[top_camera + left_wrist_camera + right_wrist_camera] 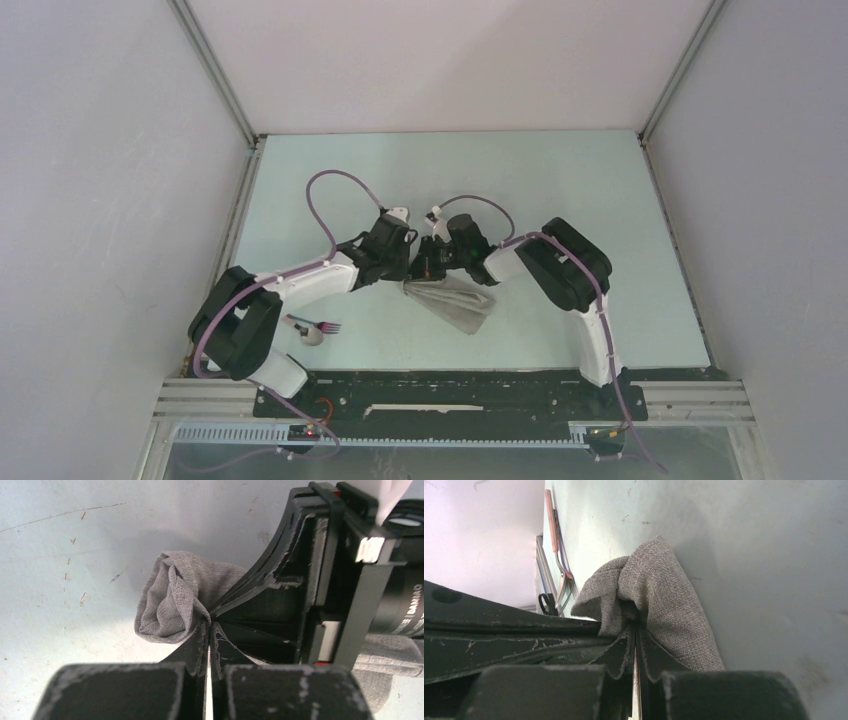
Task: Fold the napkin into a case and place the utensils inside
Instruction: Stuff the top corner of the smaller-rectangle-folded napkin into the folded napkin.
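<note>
The light-grey napkin (455, 305) lies bunched in a folded, tapering strip at mid-table, its upper-left end lifted. My left gripper (412, 268) and right gripper (428, 262) meet tip to tip there. In the left wrist view the left gripper (210, 623) is shut, pinching a puckered fold of the napkin (170, 600), with the right gripper's fingers (280, 595) pressed in from the right. The right gripper (634, 626) is likewise shut on the napkin (664, 600). The utensils lie near the left arm's base: a fork (326, 326) and a spoon (309, 335) with a pinkish handle.
Grey walls and aluminium frame rails (238, 200) enclose the pale table (560, 180). Purple cables (335, 180) loop above both wrists. The left arm's elbow (240, 325) sits close to the utensils. The black base rail (440, 395) runs along the near edge.
</note>
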`<state>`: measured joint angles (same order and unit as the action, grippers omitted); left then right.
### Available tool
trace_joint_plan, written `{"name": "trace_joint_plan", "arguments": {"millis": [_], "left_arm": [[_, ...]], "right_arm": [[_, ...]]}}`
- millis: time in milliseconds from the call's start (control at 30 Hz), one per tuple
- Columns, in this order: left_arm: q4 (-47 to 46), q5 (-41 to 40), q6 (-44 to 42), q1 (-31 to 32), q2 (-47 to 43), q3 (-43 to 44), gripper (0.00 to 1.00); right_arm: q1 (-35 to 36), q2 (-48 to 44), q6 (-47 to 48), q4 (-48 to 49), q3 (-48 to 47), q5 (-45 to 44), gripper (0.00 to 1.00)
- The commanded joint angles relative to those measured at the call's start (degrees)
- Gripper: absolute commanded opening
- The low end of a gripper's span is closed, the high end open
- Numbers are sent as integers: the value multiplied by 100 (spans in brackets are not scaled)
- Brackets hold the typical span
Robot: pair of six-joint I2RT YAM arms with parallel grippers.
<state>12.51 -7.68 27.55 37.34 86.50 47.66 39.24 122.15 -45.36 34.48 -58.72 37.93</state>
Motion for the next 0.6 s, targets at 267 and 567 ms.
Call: {"name": "trace_joint_plan", "arguments": {"millis": [267,567], "left_arm": [[76,56,456,-226,369,247,0],[139,34,403,-265,495,283,1]], "right_arm": [[-105,-850,466,-1078,313,-70,21],[-285,-2042,1607,-2878,343,-361,42]]}}
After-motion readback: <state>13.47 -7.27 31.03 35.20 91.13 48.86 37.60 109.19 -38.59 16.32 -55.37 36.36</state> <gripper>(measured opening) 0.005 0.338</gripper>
